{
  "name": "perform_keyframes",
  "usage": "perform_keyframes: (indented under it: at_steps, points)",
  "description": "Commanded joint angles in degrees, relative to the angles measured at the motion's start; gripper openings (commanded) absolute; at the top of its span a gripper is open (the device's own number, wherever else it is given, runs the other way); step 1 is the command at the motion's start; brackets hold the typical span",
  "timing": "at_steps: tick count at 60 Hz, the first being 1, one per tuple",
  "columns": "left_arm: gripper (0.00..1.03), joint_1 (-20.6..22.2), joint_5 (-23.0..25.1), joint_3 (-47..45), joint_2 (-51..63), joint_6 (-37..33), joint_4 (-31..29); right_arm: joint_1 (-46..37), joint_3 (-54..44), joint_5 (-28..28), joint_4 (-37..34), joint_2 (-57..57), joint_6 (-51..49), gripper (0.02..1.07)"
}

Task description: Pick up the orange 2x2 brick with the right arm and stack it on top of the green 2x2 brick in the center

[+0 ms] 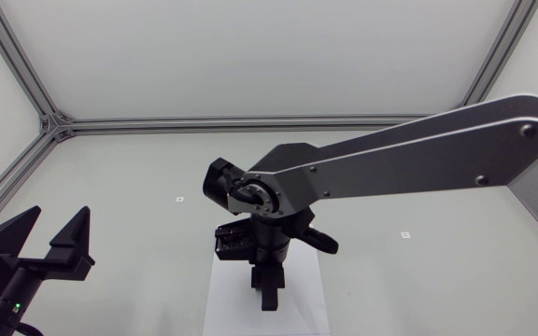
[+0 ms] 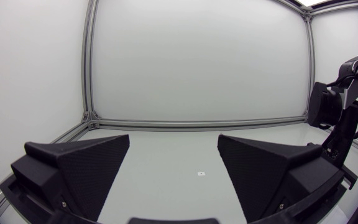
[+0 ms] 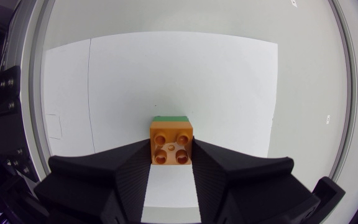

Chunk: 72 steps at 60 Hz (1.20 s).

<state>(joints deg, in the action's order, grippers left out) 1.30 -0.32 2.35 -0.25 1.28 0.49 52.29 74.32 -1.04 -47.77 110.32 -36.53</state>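
My right gripper (image 3: 171, 151) pinches the orange brick (image 3: 171, 142) from 2 sides, holding it squarely over the green brick (image 3: 170, 118) on the sheet (image 3: 185, 68), seated or not I cannot tell, so the studs line up, while my left gripper (image 2: 174, 152) rests wide open, aside.

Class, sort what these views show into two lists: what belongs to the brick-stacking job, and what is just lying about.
Job: orange brick, held in the right gripper; green brick, showing just past it.

Lying about: white sheet; small table marker; left gripper, apart from the bricks, fingers open.
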Motion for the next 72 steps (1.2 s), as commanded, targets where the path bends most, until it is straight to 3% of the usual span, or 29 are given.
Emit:
perform_keyframes:
  at_steps: [1, 10, 18, 24, 48, 58, 72]
  points:
    - [0.99, -0.2, 0.2, -2.3, -0.5, -0.8, -0.8, -0.1, -0.4, 0.3, -0.4, 1.5, -1.3, 0.33]
    - [0.99, -0.2, 0.2, -2.3, -0.5, -0.8, -0.8, 0.0, -0.4, 0.3, -0.4, 1.6, -1.3, 0.33]
    - [0.99, -0.2, 0.2, -2.3, -0.5, -0.8, -0.8, -0.1, -0.6, 0.3, -0.4, 1.6, -1.3, 0.47]
    - [0.99, -0.2, 0.2, -2.3, -0.5, -0.8, -0.8, -0.1, -0.7, 0.3, -0.4, 1.6, -1.3, 0.50]
    - [0.99, -0.2, 0.2, -2.3, -0.5, -0.8, -0.8, -0.2, -0.8, 0.3, -0.3, 1.8, -1.5, 0.53]
    - [0.99, -0.2, 0.2, -2.3, -0.5, -0.8, -0.8, -0.1, -0.8, 0.3, -0.2, 2.0, -1.6, 0.66]
    - [0.99, -0.2, 0.2, -2.3, -0.5, -0.8, -0.8, -0.1, -0.6, 0.3, -0.2, 1.7, -1.8, 0.72]
